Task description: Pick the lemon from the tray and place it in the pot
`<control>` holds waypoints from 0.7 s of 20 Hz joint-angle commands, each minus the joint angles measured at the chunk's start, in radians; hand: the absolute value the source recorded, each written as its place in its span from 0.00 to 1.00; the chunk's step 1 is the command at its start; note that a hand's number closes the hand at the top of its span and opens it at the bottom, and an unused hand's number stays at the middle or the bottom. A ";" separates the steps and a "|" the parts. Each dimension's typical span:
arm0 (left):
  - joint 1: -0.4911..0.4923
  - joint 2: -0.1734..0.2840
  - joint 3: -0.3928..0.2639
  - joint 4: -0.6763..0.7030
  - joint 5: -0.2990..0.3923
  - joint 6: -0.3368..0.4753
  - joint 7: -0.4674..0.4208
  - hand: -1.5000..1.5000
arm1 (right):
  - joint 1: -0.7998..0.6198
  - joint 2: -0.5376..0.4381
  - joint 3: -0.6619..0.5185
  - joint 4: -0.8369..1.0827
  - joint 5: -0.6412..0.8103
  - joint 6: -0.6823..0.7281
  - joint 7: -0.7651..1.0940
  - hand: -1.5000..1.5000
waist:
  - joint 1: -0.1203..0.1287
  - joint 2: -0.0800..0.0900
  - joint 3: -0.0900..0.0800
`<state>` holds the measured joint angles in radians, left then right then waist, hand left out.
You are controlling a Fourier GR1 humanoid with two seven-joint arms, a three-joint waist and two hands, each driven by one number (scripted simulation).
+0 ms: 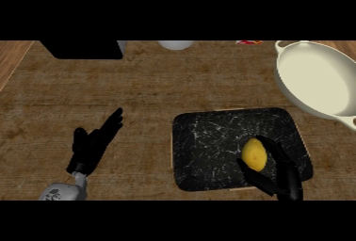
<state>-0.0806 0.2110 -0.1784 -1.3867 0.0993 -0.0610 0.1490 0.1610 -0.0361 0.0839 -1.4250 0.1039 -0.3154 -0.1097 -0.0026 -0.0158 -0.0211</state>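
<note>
Right hand point(278, 176) curled around the lemon point(254, 154) on the black tray point(208, 141), left hand point(94, 141) spread open over the counter point(139, 84), cream pot point(316, 80) at upper right

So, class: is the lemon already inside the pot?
No, the lemon lies on the black tray, with the right hand around it, while the cream pot stands apart at upper right.

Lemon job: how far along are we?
Done: the right hand has reached the lemon, fingers curled on both sides of it. In hand: the grasp; the lemon is on the black tray, not visibly lifted. Left: lift and carry to the cream pot, upper right. Left hand rests open.
</note>
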 commanded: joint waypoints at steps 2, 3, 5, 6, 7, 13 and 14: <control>0.010 -0.003 0.011 0.010 -0.005 -0.014 -0.025 0.50 | -0.009 0.029 -0.014 0.136 -0.040 0.036 -0.099 1.00 | 0.004 0.017 0.022; 0.021 -0.010 0.008 0.017 -0.016 0.002 -0.030 0.50 | -0.054 0.035 -0.011 0.185 -0.062 0.010 -0.113 1.00 | 0.009 0.018 0.022; -0.005 0.014 0.033 0.011 0.005 -0.026 -0.021 0.50 | -0.045 0.035 -0.002 0.182 -0.109 0.013 -0.160 1.00 | 0.008 0.018 0.022; 0.008 -0.009 0.014 0.018 -0.006 -0.016 -0.037 0.50 | -0.055 0.035 0.032 0.209 -0.101 -0.029 -0.157 1.00 | 0.010 0.018 0.022; -0.003 -0.007 0.020 0.015 -0.006 -0.007 -0.011 0.50 | -0.023 0.035 -0.008 0.184 -0.153 0.034 -0.207 1.00 | 0.005 0.017 0.023; -0.004 -0.014 0.026 0.023 -0.011 0.001 -0.003 0.50 | 0.026 -0.197 -0.231 0.193 -0.284 0.184 -0.333 1.00 | -0.009 0.017 0.024; -0.017 0.023 0.048 0.015 0.015 -0.041 -0.005 0.50 | 0.006 -0.231 -0.297 0.204 -0.327 0.191 -0.324 1.00 | -0.009 0.018 0.025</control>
<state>-0.0949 0.2135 -0.1442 -1.3623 0.1014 -0.0817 0.1397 0.1538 -0.1037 -0.0223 -1.3097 -0.1101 -0.2190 -0.4176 -0.0008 -0.0209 -0.0192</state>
